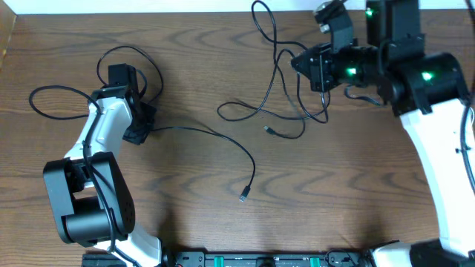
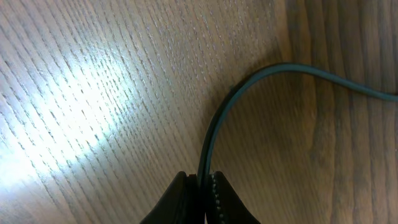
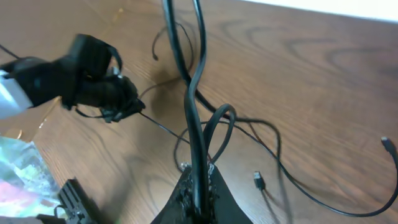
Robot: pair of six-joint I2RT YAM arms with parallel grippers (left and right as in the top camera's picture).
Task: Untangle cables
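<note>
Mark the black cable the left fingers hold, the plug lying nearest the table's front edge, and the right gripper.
Black cable (image 2: 231, 96): left wrist view, mid-bend.
Plug (image 1: 243, 196): overhead view, on its tip.
Right gripper (image 3: 198, 183): right wrist view, between the fingertips.

A dark wood-grain counter (image 1: 193, 81) fills the overhead view, a black rail with green markings (image 1: 260, 260) along its near edge; crumpled clear plastic (image 3: 18, 165) lies to one side in the right wrist view.

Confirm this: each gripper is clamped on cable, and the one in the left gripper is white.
Wrong on colour: the cable in the left gripper is black, not white; the left wrist view shows it. The right gripper is clamped on black cables, as stated.
</note>
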